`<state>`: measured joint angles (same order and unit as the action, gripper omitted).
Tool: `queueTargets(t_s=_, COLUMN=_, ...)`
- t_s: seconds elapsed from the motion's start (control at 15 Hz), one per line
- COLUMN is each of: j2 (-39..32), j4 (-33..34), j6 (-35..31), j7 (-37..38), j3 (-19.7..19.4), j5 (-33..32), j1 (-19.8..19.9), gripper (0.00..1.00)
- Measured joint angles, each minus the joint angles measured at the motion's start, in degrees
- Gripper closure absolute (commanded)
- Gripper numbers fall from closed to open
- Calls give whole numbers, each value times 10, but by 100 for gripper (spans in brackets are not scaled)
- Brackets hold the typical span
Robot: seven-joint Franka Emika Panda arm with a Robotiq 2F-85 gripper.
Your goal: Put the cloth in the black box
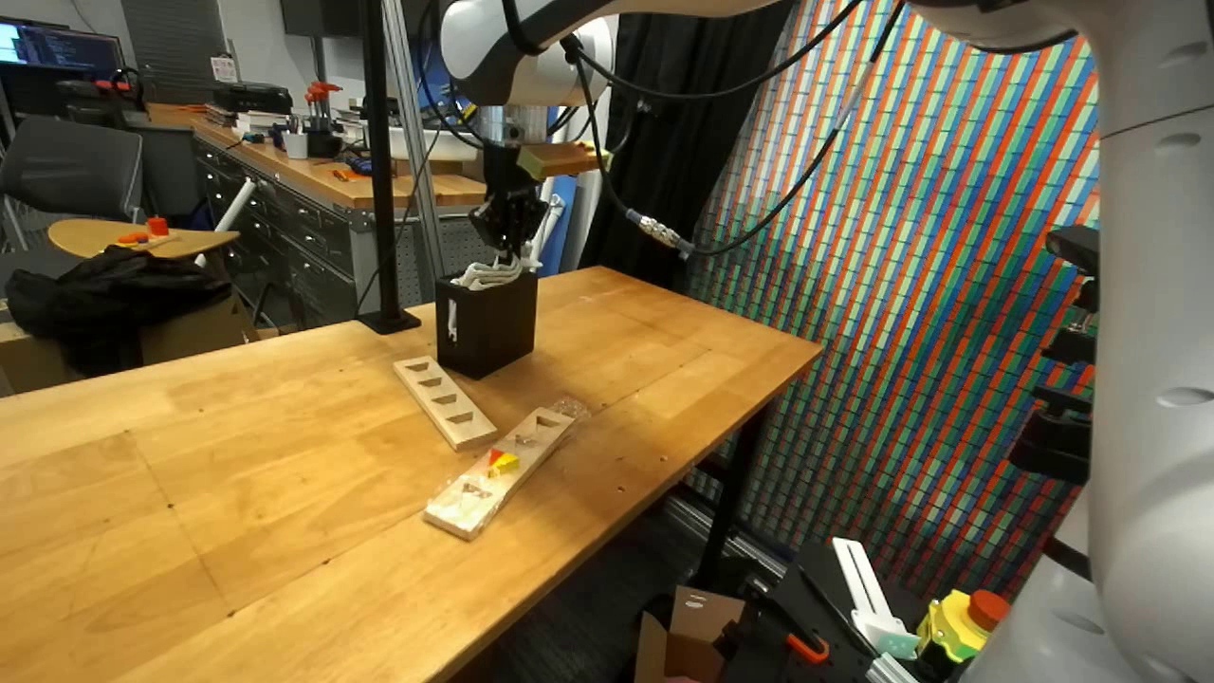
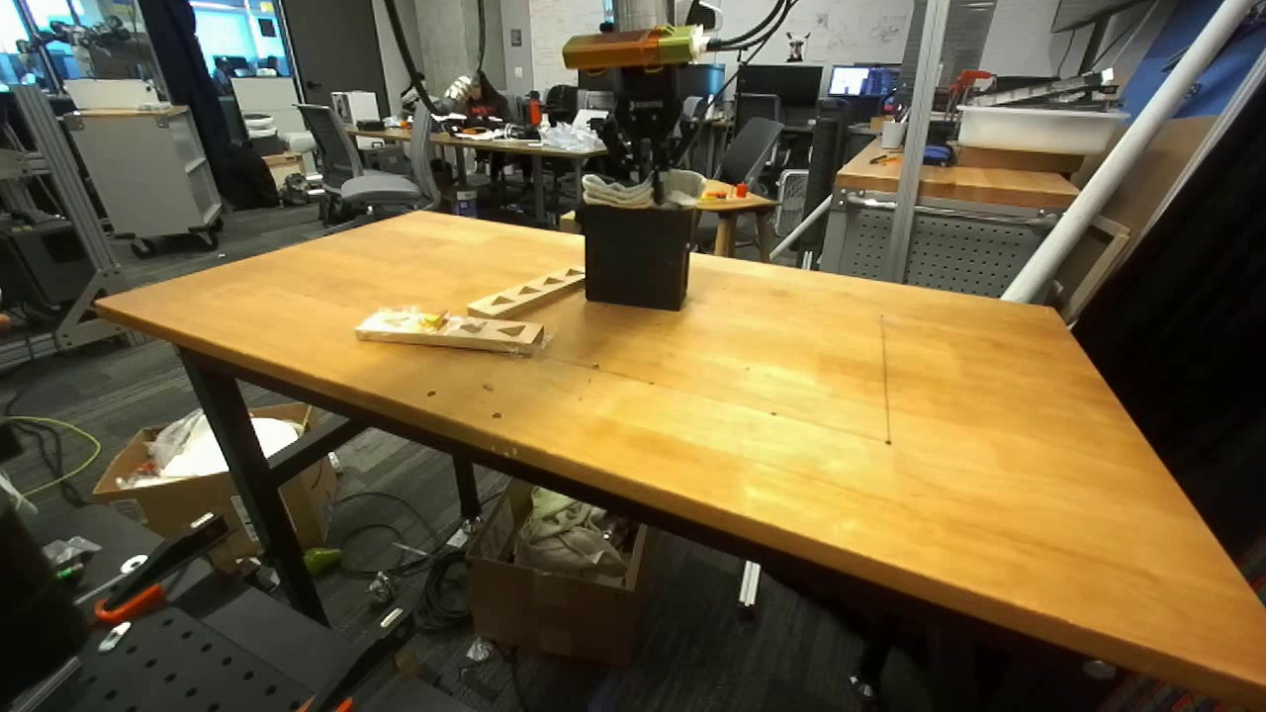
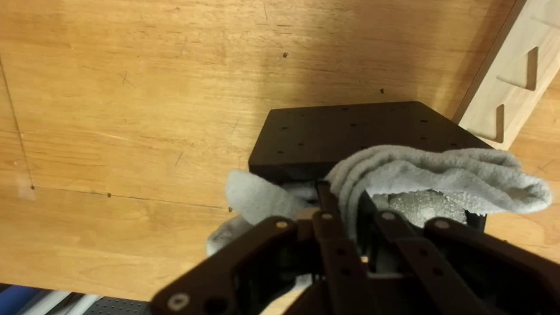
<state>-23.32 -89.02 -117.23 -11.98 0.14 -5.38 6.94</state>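
The wooden table spreads across both exterior views. Over it reaches the white robot arm, its wrist bent so that the gripper points down at the far part of the scene in an exterior view. The gripper is closed on the cloth, with a fold of it pinched tight. Below stands the black box, upright on the table, open side up. The cloth sits bunched in the mouth of the box, its thick white folds rising above the rim; in the wrist view parts of it spread past the rim on two sides. How deep it reaches inside is hidden. A narrow white patch shows on a side wall of the box; whether it is cloth, I cannot tell. Just beside the box lies a pale wooden strip with a row of holes, and near that a second strip in clear plastic. Small red and yellow pieces show around its middle.
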Motion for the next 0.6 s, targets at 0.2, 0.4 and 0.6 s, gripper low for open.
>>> queueTargets(t_s=0.2, j2=0, j4=4, j6=-1, j7=0, j3=0, j5=-4, j1=-12, gripper=96)
queueTargets(t_s=0.4, j2=0, j4=6, j6=-1, j7=-1, j3=0, j5=-11, j1=-28, gripper=96)
queueTargets(t_s=0.6, j2=-3, j4=6, j6=0, j7=-4, j3=0, j5=-14, j1=-35, gripper=96)
